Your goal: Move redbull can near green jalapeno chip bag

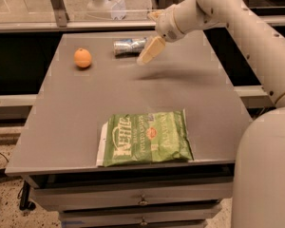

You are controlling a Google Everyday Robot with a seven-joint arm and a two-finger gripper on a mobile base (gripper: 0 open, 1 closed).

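claw [144,59] beside redbull can [128,46] at back, chip bag [147,139] in front

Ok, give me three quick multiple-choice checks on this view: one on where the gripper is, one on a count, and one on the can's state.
1. Where is the gripper?
A: at the near edge of the table.
B: at the far side, by the right end of the redbull can.
C: off the table's left side.

2. How many things lie on the table?
A: three.
B: two.
C: five.

3. How is the redbull can placed?
A: upright.
B: lifted in the air.
C: on its side.

Answers:
1 B, the gripper hangs just right of the can, far from the near edge.
2 A, there are the can, an orange and the green jalapeno chip bag.
3 C, the can's long side rests on the table.
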